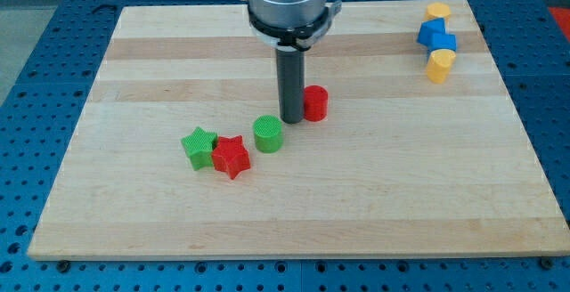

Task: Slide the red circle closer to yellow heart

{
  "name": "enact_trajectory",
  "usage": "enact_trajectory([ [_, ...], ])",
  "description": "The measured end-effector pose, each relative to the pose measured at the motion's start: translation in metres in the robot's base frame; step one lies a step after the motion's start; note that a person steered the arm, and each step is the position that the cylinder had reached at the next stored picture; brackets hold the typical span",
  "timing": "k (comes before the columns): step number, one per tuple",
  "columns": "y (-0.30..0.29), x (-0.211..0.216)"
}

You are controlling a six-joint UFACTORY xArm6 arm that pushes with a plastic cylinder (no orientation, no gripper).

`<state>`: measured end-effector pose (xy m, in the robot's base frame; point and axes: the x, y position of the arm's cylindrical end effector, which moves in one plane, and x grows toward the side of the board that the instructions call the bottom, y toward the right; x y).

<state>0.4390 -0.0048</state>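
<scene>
The red circle [316, 103] is a small red cylinder near the middle of the wooden board [294, 212]. My tip [292, 119] stands right against its left side, touching or nearly so. Two yellow blocks sit at the view's top right: one at the board's top edge [437, 12] and one lower [440, 65]. I cannot tell which of them is the heart. A blue block [436, 36] sits between them.
A green cylinder [267, 134] lies just below-left of my tip. A red star [232, 156] and a green star [199, 146] lie side by side further left. The arm's grey body [289, 3] hangs over the board's top middle.
</scene>
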Motion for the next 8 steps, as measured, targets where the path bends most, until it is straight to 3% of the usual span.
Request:
enact_trajectory([
  [2, -0.035, -0.005],
  [4, 0.058, -0.012],
  [5, 0.068, -0.012],
  [7, 0.0, -0.035],
  [8, 0.021, -0.045],
])
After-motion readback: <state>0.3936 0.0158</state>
